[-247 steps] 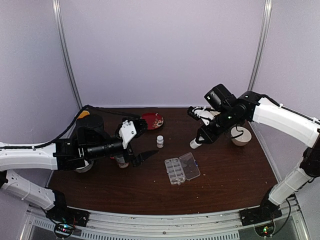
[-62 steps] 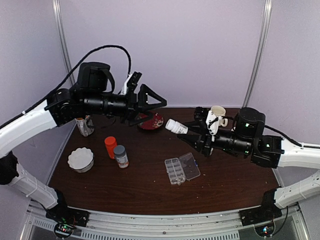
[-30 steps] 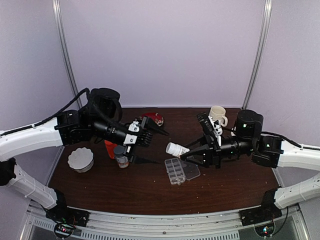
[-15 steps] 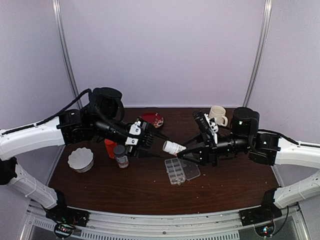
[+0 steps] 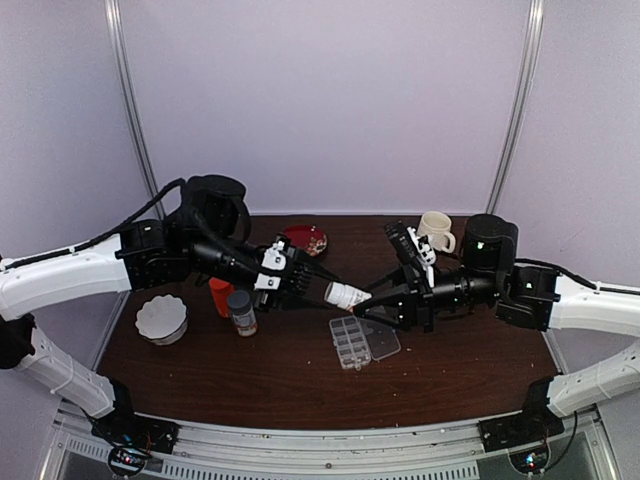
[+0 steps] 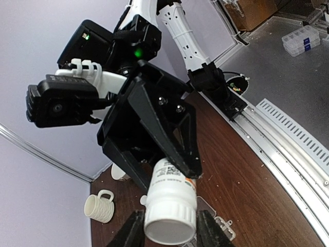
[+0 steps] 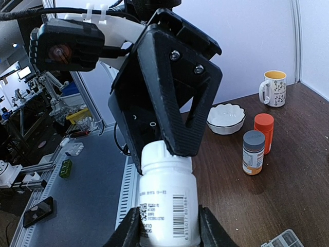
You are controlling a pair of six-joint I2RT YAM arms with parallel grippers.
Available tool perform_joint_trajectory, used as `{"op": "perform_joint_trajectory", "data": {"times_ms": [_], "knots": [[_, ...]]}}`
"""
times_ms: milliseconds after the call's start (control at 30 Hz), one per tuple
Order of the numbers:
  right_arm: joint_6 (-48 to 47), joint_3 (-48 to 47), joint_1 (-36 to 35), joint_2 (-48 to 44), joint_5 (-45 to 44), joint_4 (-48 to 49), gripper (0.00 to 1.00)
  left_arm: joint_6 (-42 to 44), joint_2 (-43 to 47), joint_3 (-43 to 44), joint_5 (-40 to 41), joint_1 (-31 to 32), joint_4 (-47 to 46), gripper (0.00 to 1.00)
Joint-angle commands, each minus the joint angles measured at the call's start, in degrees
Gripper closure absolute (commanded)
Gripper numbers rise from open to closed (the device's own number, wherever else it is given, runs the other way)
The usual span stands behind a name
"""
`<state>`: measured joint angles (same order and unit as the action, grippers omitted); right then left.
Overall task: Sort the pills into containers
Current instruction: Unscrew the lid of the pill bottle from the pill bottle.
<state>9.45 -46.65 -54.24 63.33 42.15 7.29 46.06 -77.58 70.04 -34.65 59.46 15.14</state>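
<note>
right gripper [image 7: 168,234] has the white bottle [image 7: 167,198] clamped by its body up in the air, left gripper [image 6: 169,231] pinches the cap [image 6: 170,208] from the other end, and the clear organizer box [image 5: 348,343] lies open on the table just below.

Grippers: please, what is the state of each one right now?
Left gripper: fingers closed on the cap of the white bottle.
Right gripper: closed, holding the white bottle by its body.
</note>
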Motion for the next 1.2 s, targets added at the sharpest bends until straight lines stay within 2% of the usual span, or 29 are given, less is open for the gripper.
{"op": "perform_joint_trajectory", "data": {"times_ms": [0, 233, 300, 367, 500, 533, 600, 700, 833, 967, 1167], "knots": [[0.6, -1.9, 0.2, 0.2, 0.6, 1.6, 1.0, -1.7, -0.6, 1.1, 0.4, 0.4, -3.2, 0.67], [-3.4, -3.1, 0.0, -0.1, -0.9, -1.6, 1.0, -7.8, -0.8, 1.8, 0.4, 0.4, -4.3, 0.92], [-6.7, -4.3, -0.4, 0.0, -2.8, -4.1, 1.0, -12.9, -0.7, 2.0, 0.6, 0.5, -5.9, 0.98], [-11.8, -5.2, -0.8, -0.2, -6.6, -6.2, 1.0, -22.1, -0.7, 2.4, 1.1, 0.5, -8.0, 1.0], [-26.2, -2.9, -1.2, -1.3, -7.3, -3.5, 1.0, -39.2, -0.7, 4.7, 5.7, 1.5, -9.1, 1.0], [-29.5, -1.7, -1.2, -1.8, -7.5, -0.7, 1.0, -43.0, -0.4, 5.2, 6.6, 2.0, -8.9, 0.95], [-34.3, 0.7, -1.3, -2.5, -9.5, 3.5, 1.0, -51.5, 0.0, 5.6, 7.5, 2.2, -8.8, 0.92], [-39.9, 1.0, -1.6, -2.3, -13.4, 5.2, 1.0, -64.5, 0.8, 5.9, 10.9, 2.2, -8.1, 0.97], [-50.4, 0.4, -2.7, -0.9, -19.0, 3.9, 1.0, -82.2, 2.4, 3.7, 15.6, 2.2, -7.1, 0.97], [-55.2, 0.9, -4.1, 0.1, -26.9, 6.6, 1.0, -94.7, 3.7, 2.0, 17.1, 2.2, -6.2, 0.98], [-59.7, 6.0, -6.6, -0.3, -34.9, 17.9, 1.0, -105.9, 3.0, 0.6, 16.3, 2.1, -9.0, 1.0]]}}
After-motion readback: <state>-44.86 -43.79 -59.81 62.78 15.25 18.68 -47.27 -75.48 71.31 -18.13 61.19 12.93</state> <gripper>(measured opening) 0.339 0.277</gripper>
